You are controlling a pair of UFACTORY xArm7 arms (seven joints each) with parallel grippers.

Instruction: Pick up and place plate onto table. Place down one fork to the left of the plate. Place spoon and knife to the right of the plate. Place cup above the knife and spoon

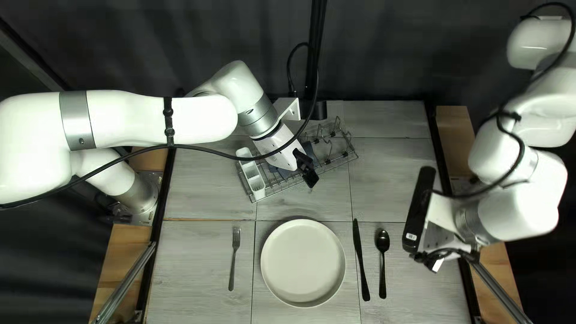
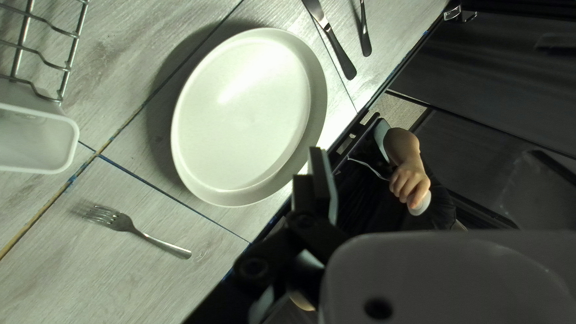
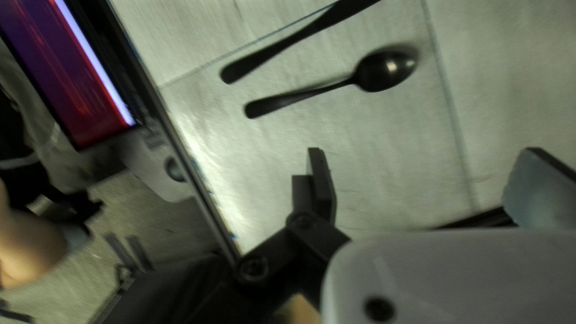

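In the top left view, you have a small white label [image 1: 411, 236] on the black housing of the right arm, its print too small to make out. Your plate [image 1: 303, 263] lies between the fork [image 1: 234, 258] and the knife [image 1: 361, 261], with the spoon [image 1: 383, 264] just right of the knife. Your left gripper [image 1: 308, 170] is over the wire rack [image 1: 277, 191], which holds a white caddy [image 1: 254, 180]; table boards show between rack and plate, and between the spoon and your right gripper [image 1: 433, 263]. In the left wrist view, your jaws stand wide, with nothing between them; ahead are the plate and the table's near edge [image 2: 384, 90], and beyond that edge a person's hand [image 2: 410, 182] grips a small pale object [image 2: 421, 204]. In the right wrist view, your jaws are spread wide, holding nothing; spoon and knife lie ahead, boards show nearer you, and the table's edge runs beside one finger, with a lit screen [image 3: 66, 78] past it.
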